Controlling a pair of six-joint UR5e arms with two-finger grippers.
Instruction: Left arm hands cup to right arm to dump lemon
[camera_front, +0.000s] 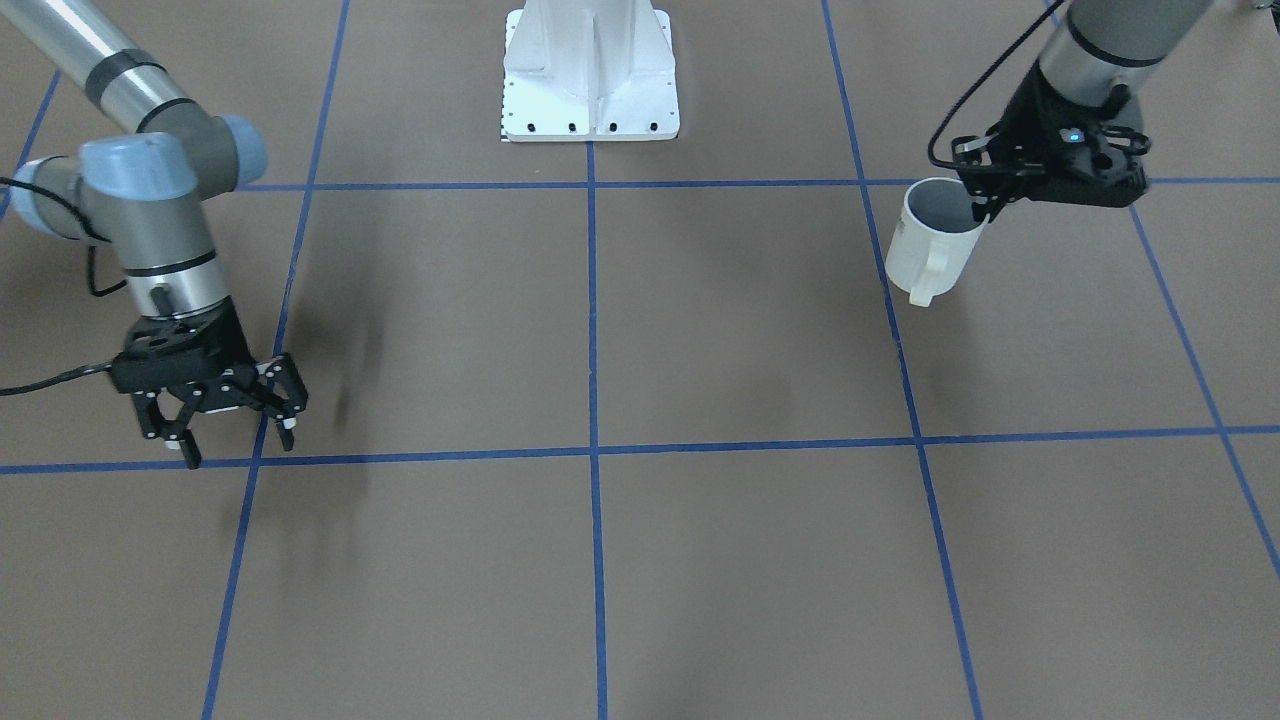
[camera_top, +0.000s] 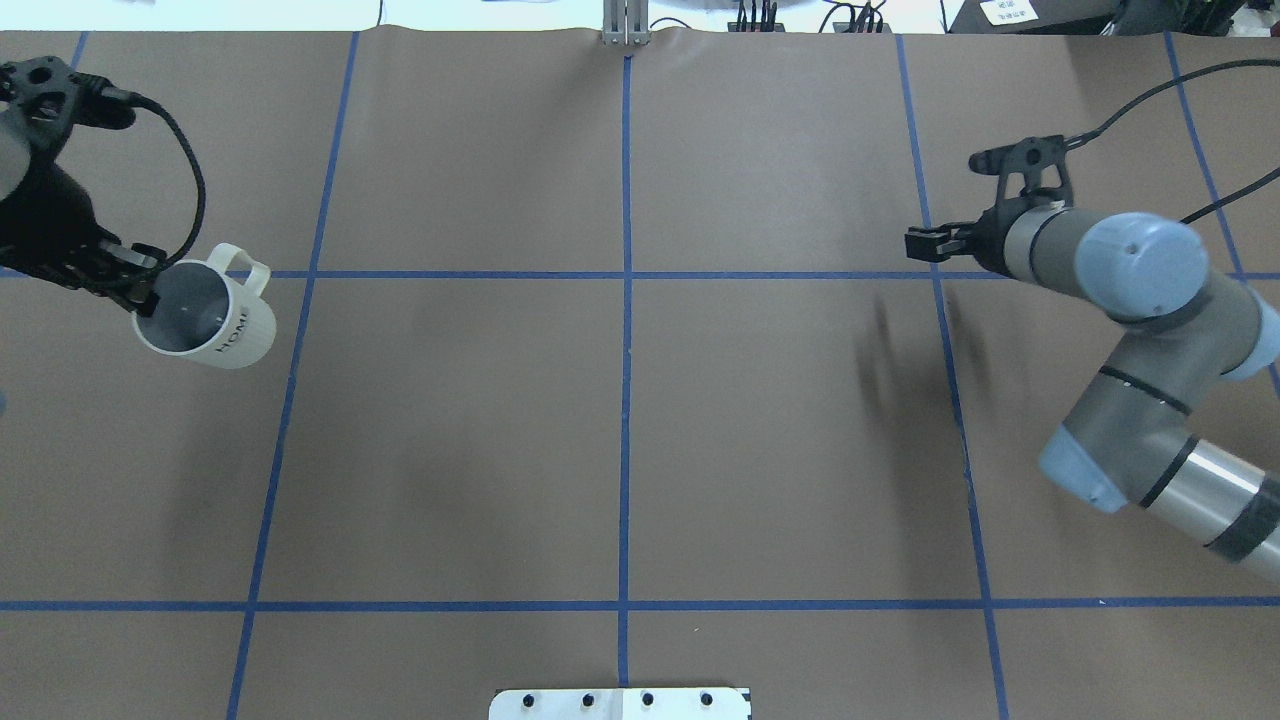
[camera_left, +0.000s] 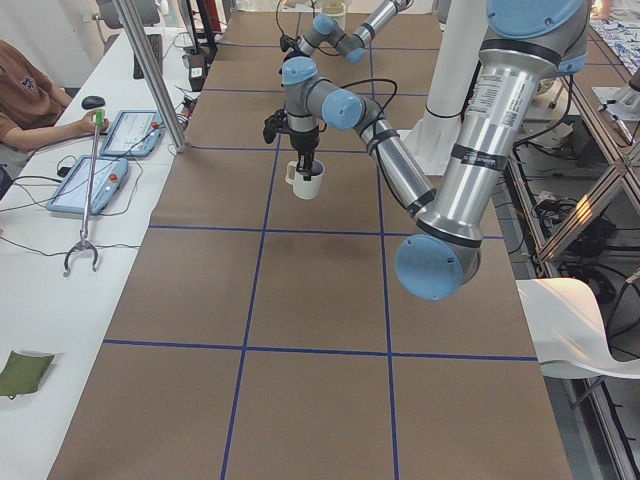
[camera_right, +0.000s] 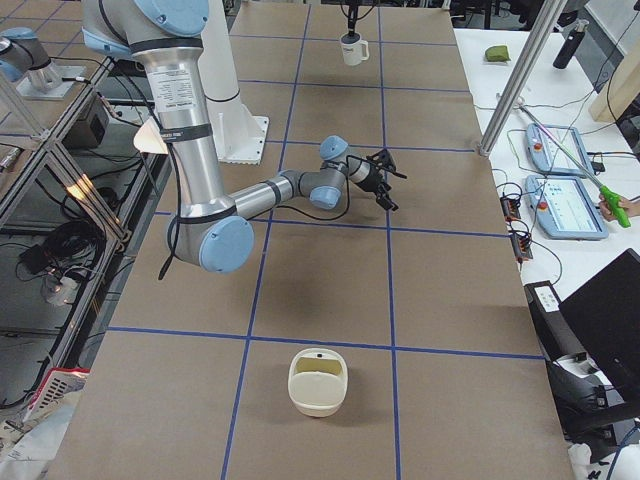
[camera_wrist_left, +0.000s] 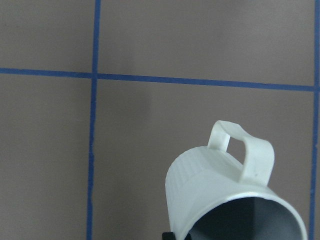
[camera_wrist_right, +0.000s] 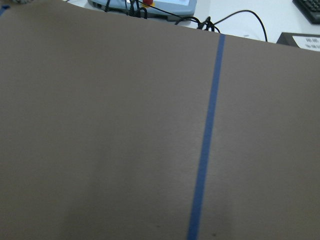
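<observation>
Pinching the rim of the cup (camera_front: 930, 245), the left gripper (camera_front: 982, 205) holds it tilted with the handle facing away from the robot, at the table's (camera_front: 740, 330) left side, beside a blue tape line (camera_front: 904, 370). The right gripper (camera_front: 238, 447) hangs well apart on the right side, fingers spread wide.

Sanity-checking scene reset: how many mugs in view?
1. The cup is held by its rim in the left gripper, far on the robot's left. The cream container at the far right shows no handle, so it is not counted.
</observation>
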